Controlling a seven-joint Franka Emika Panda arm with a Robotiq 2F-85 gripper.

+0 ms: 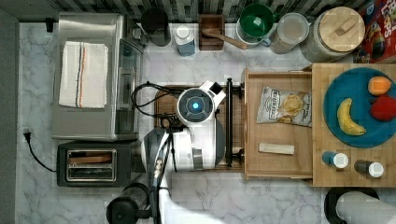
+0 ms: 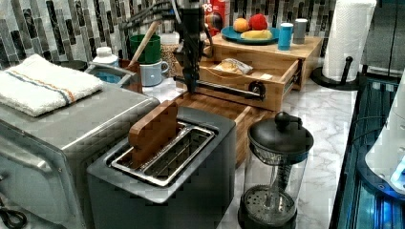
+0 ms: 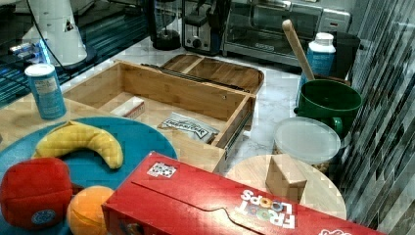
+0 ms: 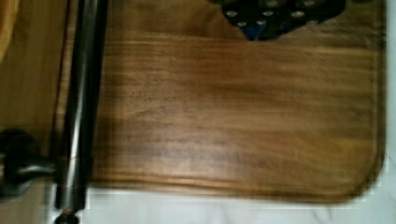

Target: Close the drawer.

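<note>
Centre right of the top view: the drawer (image 1: 278, 161) stands pulled out from under the light-wood slab (image 1: 327, 179), and you see its long black bar handle (image 1: 229, 122) running vertically at the drawer's left edge, on 2 black mounts. Inside the drawer lie 1 snack bag (image 1: 285, 106) toward the upper part and 1 small pale box (image 1: 276, 148) toward the lower part, apart from each other. On the slab, at the right edge of the frame, sits the blue plate (image 1: 334, 93) with a banana (image 1: 348, 118), an orange (image 1: 378, 86) and a red fruit (image 1: 384, 108). At frame centre your arm's white wrist (image 1: 198, 123) hangs over the dark cutting board (image 1: 163, 100), just left of the handle. In the left view, upper centre, the gripper (image 2: 191, 86) points down just in front of the handle, at its left end; whether it touches the bar you cannot tell, nor whether its claw is wide or narrow. In the wrist view the handle runs down the left side of the frame beside the cutting board's dark grain (image 4: 233, 116). In the right view the drawer occupies the centre left, with the cutting board behind it.
</note>
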